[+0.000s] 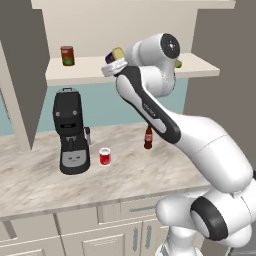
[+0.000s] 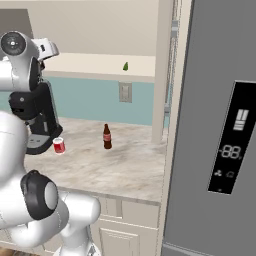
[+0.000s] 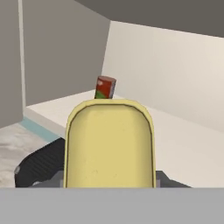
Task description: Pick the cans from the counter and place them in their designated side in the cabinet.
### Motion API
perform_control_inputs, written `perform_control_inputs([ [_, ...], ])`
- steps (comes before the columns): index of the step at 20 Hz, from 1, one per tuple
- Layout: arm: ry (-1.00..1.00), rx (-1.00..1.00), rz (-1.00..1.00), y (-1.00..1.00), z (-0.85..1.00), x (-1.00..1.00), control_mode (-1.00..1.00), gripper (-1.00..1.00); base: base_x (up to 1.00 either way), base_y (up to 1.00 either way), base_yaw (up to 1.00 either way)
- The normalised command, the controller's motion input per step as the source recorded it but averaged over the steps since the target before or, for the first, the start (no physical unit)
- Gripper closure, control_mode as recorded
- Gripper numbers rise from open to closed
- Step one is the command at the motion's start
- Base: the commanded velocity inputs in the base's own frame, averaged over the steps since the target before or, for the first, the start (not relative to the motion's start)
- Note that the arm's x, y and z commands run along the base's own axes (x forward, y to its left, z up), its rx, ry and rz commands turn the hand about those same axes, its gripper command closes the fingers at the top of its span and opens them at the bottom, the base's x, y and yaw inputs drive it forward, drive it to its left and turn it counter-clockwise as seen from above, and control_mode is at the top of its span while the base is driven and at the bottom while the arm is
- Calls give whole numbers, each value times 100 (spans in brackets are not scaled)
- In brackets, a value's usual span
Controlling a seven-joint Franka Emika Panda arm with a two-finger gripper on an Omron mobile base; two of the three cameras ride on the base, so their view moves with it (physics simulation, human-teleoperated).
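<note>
One of two cans up: blue-and-yellow can point(image 3: 109, 144) clamped in gripper point(image 1: 116, 61) over cabinet shelf point(image 1: 90, 70) | red can point(image 1: 105, 156) waiting on counter point(image 1: 130, 175), 7 o'clock of gripper | roughly halfway

Desk and cabinet shelf with their loads

On the marbled desk point(image 1: 150, 175) a black coffee machine point(image 1: 71, 132), a red can point(image 1: 105, 156) and a brown bottle point(image 1: 148, 137) are carried; on the shelf point(image 1: 90, 70) a dark red can point(image 1: 67, 55) is seen.

Even, flat rendered light — bright, no glare, faint soft shadows — slightly coarse, no blur or edge distortion.
</note>
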Motion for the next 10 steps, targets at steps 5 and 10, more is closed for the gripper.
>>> perform_control_inputs([
  [5,0,0,0,6,0,25,-100,100,0,0,0],
  [10,3,0,0,10,-3,23,-100,100,0,0,0],
])
